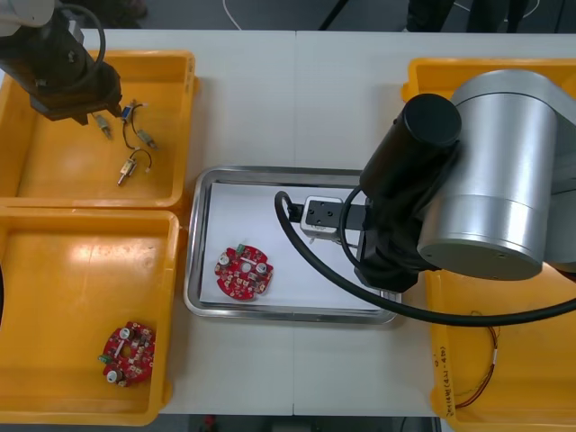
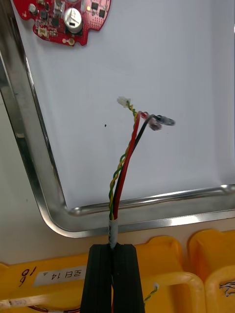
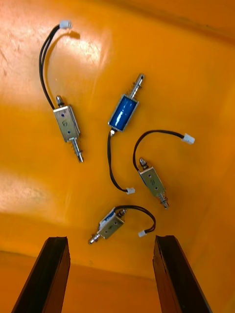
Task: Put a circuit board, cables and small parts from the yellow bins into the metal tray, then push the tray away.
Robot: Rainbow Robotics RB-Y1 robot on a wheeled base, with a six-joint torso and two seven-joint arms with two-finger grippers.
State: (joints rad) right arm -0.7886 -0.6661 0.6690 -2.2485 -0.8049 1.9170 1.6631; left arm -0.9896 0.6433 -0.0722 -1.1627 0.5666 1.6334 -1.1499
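Cable [image 2: 122, 166], red and yellow, sits pinched tight between the right jaws, reaching over the tray [image 2: 171, 208]. Left jaws stand wide apart above small metal parts [image 3: 66, 123].

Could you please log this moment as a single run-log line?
right gripper: shut on red and yellow cable, cable end over tray | left gripper: open above small metal parts in bin | circuit board in tray

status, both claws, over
Right claw shut on red and yellow cable, dangling over metal tray. Left claw open over small metal parts. Circuit board in tray, nothing blocking.
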